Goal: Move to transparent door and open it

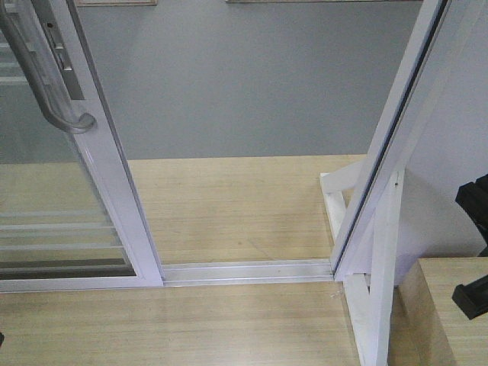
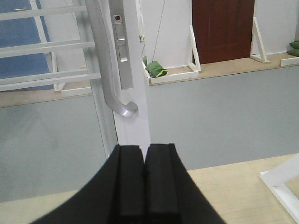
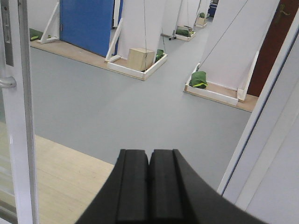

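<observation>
The transparent door (image 1: 53, 198) stands at the left of the front view, slid aside, with a gap between its white upright (image 1: 114, 175) and the white frame (image 1: 400, 130) on the right. Its grey curved handle (image 1: 46, 84) sits on that upright. In the left wrist view the handle (image 2: 108, 70) and upright (image 2: 134, 93) rise just beyond my left gripper (image 2: 145, 150), which is shut and holds nothing. My right gripper (image 3: 149, 155) is also shut and empty, pointing through the gap, with the door's upright (image 3: 21, 116) at the far left.
A metal floor track (image 1: 244, 271) crosses the wooden platform (image 1: 229, 206); grey floor (image 1: 252, 84) lies beyond. A white slanted support post (image 1: 377, 259) braces the right frame. Farther off are a wooden box (image 3: 140, 58), green bags (image 3: 198, 79), and a brown door (image 2: 223, 28).
</observation>
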Tool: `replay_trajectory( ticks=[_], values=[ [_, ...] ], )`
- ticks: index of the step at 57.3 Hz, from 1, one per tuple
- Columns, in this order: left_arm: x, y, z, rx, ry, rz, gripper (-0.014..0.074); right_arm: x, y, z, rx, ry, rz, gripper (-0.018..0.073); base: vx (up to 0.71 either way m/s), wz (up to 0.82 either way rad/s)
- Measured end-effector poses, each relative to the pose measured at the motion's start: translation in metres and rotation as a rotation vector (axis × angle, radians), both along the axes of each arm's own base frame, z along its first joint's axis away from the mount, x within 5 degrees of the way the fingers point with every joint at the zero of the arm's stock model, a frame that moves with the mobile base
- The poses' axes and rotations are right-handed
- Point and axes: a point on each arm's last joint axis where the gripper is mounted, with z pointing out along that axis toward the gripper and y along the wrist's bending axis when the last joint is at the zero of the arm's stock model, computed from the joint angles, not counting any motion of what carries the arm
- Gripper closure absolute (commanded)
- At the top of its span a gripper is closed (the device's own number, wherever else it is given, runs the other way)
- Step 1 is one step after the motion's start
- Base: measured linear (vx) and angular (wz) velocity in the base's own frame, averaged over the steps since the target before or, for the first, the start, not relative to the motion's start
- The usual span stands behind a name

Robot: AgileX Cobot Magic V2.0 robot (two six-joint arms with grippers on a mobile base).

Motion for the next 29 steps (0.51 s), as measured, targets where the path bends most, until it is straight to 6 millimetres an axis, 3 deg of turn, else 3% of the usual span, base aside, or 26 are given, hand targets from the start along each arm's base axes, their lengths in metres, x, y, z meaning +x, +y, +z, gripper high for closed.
replay_trajectory(
  ticks=[19,29],
  values=[
    [0.000,0.000,0.000,0.000,0.000,0.000,0.0596,0.000,0.000,-0.004,-0.002,0.006,0.000,0.0557,0.00,0.00],
    [0.000,0.000,0.000,0.000,0.000,0.000,0.0596,-0.013,-0.004,-0.035,0.015,-0.006,0.003,0.0557,0.00,0.00]
  ],
)
